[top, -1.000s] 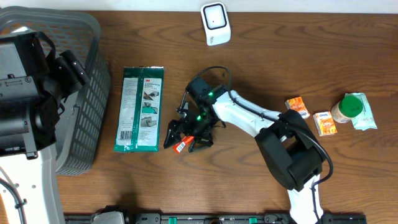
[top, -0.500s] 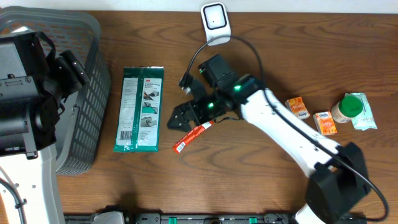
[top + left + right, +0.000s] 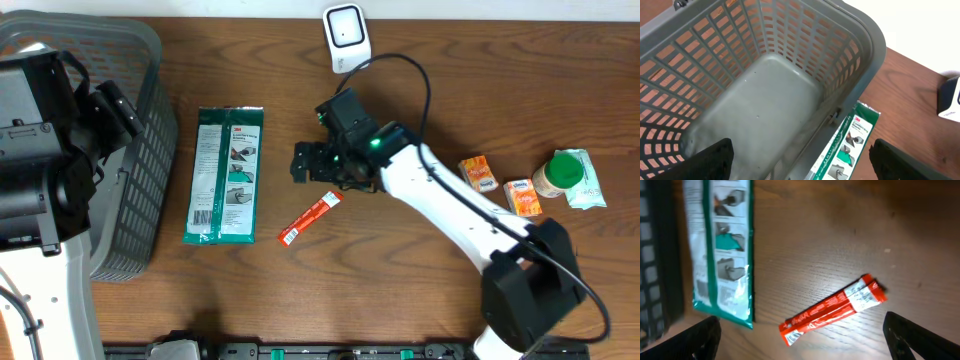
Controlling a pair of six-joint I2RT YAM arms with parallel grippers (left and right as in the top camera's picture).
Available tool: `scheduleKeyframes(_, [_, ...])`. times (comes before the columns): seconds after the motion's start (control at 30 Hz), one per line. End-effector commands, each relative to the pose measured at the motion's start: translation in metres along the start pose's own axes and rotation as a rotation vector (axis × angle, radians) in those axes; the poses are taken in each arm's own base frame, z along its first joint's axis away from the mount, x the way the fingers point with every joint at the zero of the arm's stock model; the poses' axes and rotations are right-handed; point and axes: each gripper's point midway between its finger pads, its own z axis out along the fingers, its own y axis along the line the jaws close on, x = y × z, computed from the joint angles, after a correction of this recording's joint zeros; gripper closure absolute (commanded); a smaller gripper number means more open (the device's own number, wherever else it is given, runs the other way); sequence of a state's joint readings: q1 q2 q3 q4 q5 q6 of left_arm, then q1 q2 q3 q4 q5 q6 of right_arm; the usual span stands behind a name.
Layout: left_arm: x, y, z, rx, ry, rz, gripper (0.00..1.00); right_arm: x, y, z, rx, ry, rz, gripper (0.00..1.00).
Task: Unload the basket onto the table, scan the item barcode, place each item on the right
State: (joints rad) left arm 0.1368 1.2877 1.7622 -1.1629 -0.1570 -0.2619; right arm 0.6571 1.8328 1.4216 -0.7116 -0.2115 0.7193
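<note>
A red stick packet [image 3: 309, 219] lies flat on the wooden table, with white printed ends [image 3: 832, 310]. My right gripper [image 3: 307, 163] hangs open above and behind it [image 3: 802, 341], holding nothing. The white scanner [image 3: 345, 38] stands at the table's far edge. My left gripper [image 3: 805, 162] is open and empty over the right wall of the grey basket [image 3: 865, 35].
A green-and-white flat packet [image 3: 226, 175] lies between the basket [image 3: 140, 150] and the red stick. Two small orange packets [image 3: 479, 172] [image 3: 523, 197] and a green-lidded jar [image 3: 562, 172] on a wrapper sit at the right.
My right gripper has risen off the red stick packet and drawn back toward the scanner, leaving the packet free on the table. The left arm has not moved.
</note>
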Motion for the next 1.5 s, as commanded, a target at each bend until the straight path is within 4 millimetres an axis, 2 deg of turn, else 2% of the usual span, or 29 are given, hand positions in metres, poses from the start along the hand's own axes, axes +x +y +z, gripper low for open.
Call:
scheduleKeyframes(0.0, [-0.003, 0.003, -0.002, -0.009, -0.01, -0.006, 0.12, 0.002, -0.009, 0.014, 0.067, -0.019, -0.012, 0.01])
scheduleKeyframes(0.03, [-0.003, 0.003, -0.002, -0.009, -0.01, -0.006, 0.12, -0.002, -0.007, 0.014, 0.066, -0.035, -0.106, 0.02])
scheduleKeyframes(0.1, [-0.003, 0.003, -0.002, -0.009, -0.01, -0.006, 0.12, -0.009, 0.0, 0.012, 0.047, -0.061, -0.332, 0.11])
scheduleKeyframes(0.13, [-0.003, 0.003, -0.002, -0.009, -0.01, -0.006, 0.12, -0.012, 0.003, 0.011, 0.041, -0.071, -0.479, 0.12])
scheduleKeyframes(0.17, [-0.003, 0.003, -0.002, -0.009, -0.01, -0.006, 0.12, -0.012, 0.006, 0.009, 0.035, -0.069, -0.597, 0.1])
scheduleKeyframes(0.2, [-0.003, 0.003, -0.002, -0.009, -0.01, -0.006, 0.12, -0.007, 0.003, 0.008, 0.045, -0.043, -0.806, 0.03])
scheduleKeyframes(0.27, [-0.003, 0.003, -0.002, -0.009, -0.01, -0.006, 0.12, -0.002, -0.003, 0.006, 0.067, -0.013, -0.967, 0.02])
scheduleKeyframes(0.3, [-0.003, 0.003, -0.002, -0.009, -0.01, -0.006, 0.12, 0.001, -0.004, 0.006, 0.064, 0.004, -1.019, 0.05])
scheduleKeyframes(0.37, [-0.003, 0.003, -0.002, -0.009, -0.01, -0.006, 0.12, 0.014, -0.003, 0.007, 0.02, 0.055, -1.228, 0.22])
scheduleKeyframes(0.4, [-0.003, 0.003, -0.002, -0.009, -0.01, -0.006, 0.12, 0.02, -0.005, 0.01, -0.004, 0.082, -1.341, 0.36])
scheduleKeyframes(0.43, [-0.003, 0.003, -0.002, -0.009, -0.01, -0.006, 0.12, 0.024, -0.006, 0.012, -0.015, 0.094, -1.418, 0.41])
scheduleKeyframes(0.53, [-0.003, 0.003, -0.002, -0.009, -0.01, -0.006, 0.12, 0.033, -0.009, 0.024, -0.048, 0.124, -1.582, 0.42])
scheduleKeyframes(0.67, [-0.003, 0.003, -0.002, -0.009, -0.01, -0.006, 0.12, 0.046, -0.006, 0.038, -0.141, 0.151, -1.725, 0.4])
scheduleKeyframes(0.7, [-0.003, 0.003, -0.002, -0.009, -0.01, -0.006, 0.12, 0.046, -0.009, 0.046, -0.146, 0.158, -1.757, 0.38])
scheduleKeyframes(0.87, [-0.003, 0.003, -0.002, -0.009, -0.01, -0.006, 0.12, 0.048, -0.021, 0.073, -0.142, 0.203, -1.751, 0.27])
scheduleKeyframes(1.07, [-0.003, 0.003, -0.002, -0.009, -0.01, -0.006, 0.12, 0.062, -0.04, 0.093, -0.152, 0.299, -1.724, 0.25])
scheduleKeyframes(1.17, [-0.003, 0.003, -0.002, -0.009, -0.01, -0.006, 0.12, 0.064, -0.057, 0.106, -0.107, 0.353, -1.717, 0.27])
scheduleKeyframes(1.27, [-0.003, 0.003, -0.002, -0.009, -0.01, -0.006, 0.12, 0.061, -0.077, 0.113, -0.023, 0.413, -1.713, 0.41])
scheduleKeyframes(1.37, [-0.003, 0.003, -0.002, -0.009, -0.01, -0.006, 0.12, 0.064, -0.085, 0.108, 0.004, 0.452, -1.698, 0.74])
scheduleKeyframes(1.47, [-0.003, 0.003, -0.002, -0.009, -0.01, -0.006, 0.12, 0.064, -0.08, 0.099, 0.001, 0.447, -1.689, 0.98])
